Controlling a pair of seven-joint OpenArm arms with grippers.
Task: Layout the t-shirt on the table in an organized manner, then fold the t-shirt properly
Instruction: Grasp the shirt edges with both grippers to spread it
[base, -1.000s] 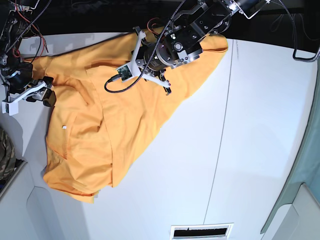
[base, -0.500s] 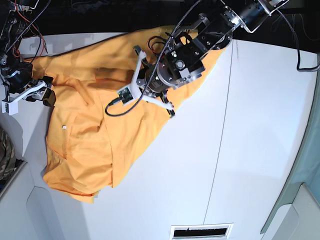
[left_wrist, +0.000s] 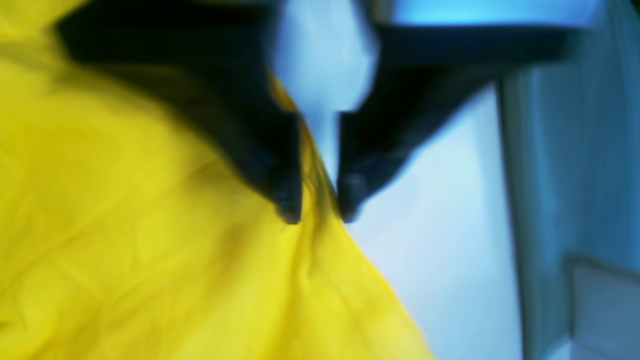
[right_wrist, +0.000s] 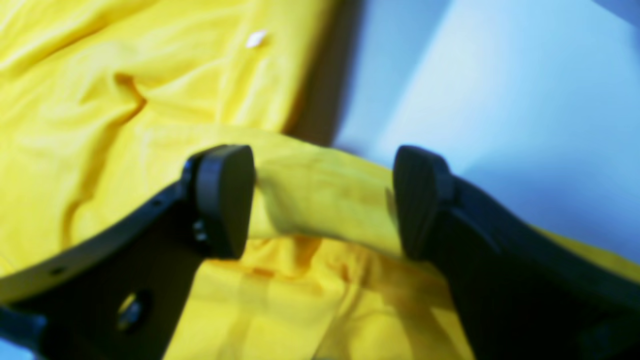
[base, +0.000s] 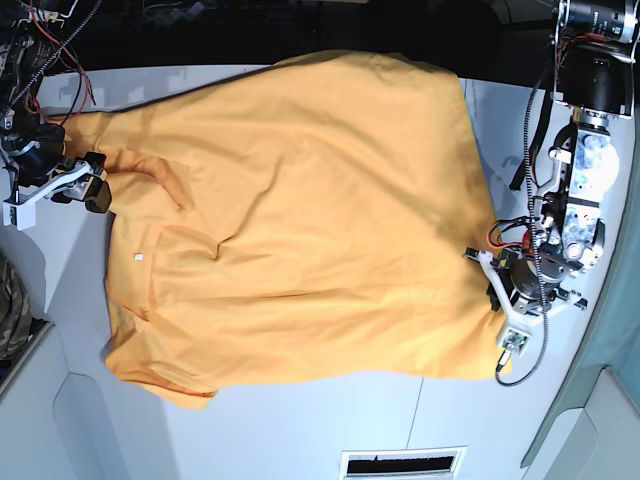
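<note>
Your t-shirt (base: 300, 220) lies spread across the table (base: 330, 420), plain side up, filling most of the base view from about 9 o'clock to 3 o'clock. One edge runs along the top near 12 o'clock, the opposite edge along 6 o'clock. A small white tag (base: 139, 257) sits on the cloth toward 9 o'clock, with soft folds around it.

Your left gripper (left_wrist: 320, 210) is at the shirt's edge near 4 o'clock in the base view. In the left wrist view its two dark fingers (left_wrist: 280, 165) stand close but not touching, with a thin pinch of yellow fabric running up between the tips. The picture is blurred, so you cannot tell whether the cloth is clamped or loose.

Your right gripper (right_wrist: 322, 200) is at 9 o'clock in the base view, at the sleeve end of the shirt. In the right wrist view its pads (right_wrist: 225, 200) stand wide apart, and a fold of fabric lies below them. It is not held.

A camouflage cloth (base: 12, 305) shows at the frame edge near 8 o'clock, off the shirt.
</note>
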